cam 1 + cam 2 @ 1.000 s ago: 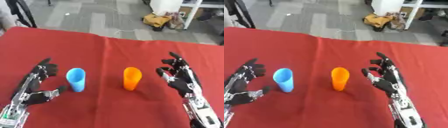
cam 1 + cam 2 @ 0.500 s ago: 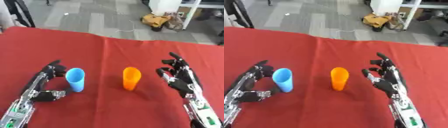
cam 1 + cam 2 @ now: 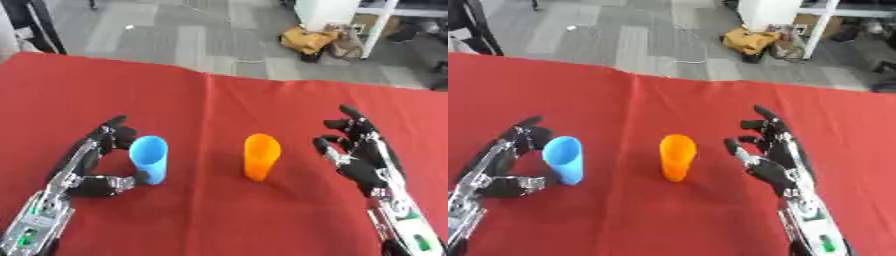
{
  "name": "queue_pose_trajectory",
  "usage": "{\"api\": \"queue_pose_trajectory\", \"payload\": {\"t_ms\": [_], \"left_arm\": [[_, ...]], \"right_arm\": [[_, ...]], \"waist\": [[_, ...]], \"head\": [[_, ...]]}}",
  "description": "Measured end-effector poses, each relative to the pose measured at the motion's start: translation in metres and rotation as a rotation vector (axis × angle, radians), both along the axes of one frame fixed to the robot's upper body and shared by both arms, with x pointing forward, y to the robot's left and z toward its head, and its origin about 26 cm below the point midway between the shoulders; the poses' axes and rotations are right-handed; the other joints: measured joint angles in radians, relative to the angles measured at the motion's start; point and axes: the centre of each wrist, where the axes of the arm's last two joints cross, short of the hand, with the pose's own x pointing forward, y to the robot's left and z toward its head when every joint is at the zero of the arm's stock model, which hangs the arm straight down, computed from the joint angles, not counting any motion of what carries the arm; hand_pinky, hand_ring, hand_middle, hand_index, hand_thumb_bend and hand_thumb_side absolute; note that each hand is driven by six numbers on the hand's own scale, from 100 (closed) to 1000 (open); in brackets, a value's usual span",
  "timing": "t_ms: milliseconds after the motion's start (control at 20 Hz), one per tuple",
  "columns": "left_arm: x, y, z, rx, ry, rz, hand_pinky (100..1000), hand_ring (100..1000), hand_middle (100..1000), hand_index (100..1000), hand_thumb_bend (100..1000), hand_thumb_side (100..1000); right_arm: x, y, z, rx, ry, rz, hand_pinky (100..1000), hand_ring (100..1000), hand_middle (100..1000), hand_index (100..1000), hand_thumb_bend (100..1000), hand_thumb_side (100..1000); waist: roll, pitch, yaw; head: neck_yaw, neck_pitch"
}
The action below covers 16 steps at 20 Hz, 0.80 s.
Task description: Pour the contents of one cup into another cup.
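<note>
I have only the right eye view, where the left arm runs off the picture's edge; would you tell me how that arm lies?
Observer: In the left eye view the left forearm shows whole down to the bottom edge, with bare red cloth on its outer side.
Operator: Thank you. How near is the thumb to the blue cup from that eye?
Observer: There the left hand has its thumb bent in, with the tip right beside the base of the blue cup; I cannot tell if they touch.
</note>
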Motion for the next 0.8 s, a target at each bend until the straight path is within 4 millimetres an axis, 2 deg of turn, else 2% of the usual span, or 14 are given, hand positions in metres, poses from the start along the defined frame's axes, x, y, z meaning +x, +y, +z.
{"api": "queue_pose_trajectory", "payload": {"t_ms": [300, 800], "left_arm": [[0.004, -0.003, 0.001, 0.020, 0.001, -0.027, 750, 740, 716, 955, 644, 100], [0.006, -0.007, -0.002, 0.070, 0.000, -0.076, 743, 726, 704, 951, 635, 100]], "right_arm": [[0.000, 0.000, 0.000, 0.002, -0.002, -0.005, 678, 814, 579, 894, 527, 100], [-0.004, -0.015, 0.004, 0.035, -0.031, -0.105, 678, 815, 582, 894, 526, 100]], "waist": [[-0.005, 0.000, -0.012], [-0.011, 0.000, -0.043]], "head": [[0.001, 0.000], [0.010, 0.000]]}}
